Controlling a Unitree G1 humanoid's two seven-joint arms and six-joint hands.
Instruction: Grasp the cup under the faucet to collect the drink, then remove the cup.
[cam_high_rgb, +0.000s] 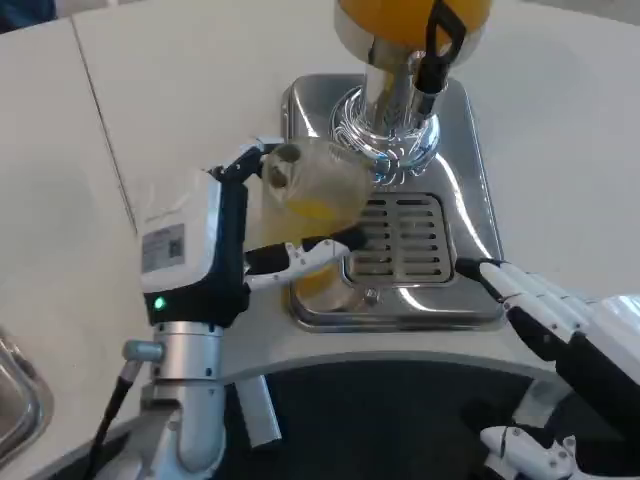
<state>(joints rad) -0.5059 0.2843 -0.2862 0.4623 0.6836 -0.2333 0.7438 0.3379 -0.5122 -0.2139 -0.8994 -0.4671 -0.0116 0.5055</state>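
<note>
A clear plastic cup (312, 195) with yellow drink in its bottom is gripped by my left hand (225, 245), whose fingers wrap its sides. The cup sits to the left of the faucet (395, 110), over the left edge of the steel drip tray (460, 230). Above the faucet is the orange drink tank (410, 20) with its black tap lever (440, 50). My right hand (560, 320) hovers at the tray's front right corner with fingers stretched out, holding nothing.
The slotted grate (400, 240) of the drip tray lies bare below the faucet. A seam (105, 130) runs across the white table at left. A metal rim (15, 400) shows at the lower left edge.
</note>
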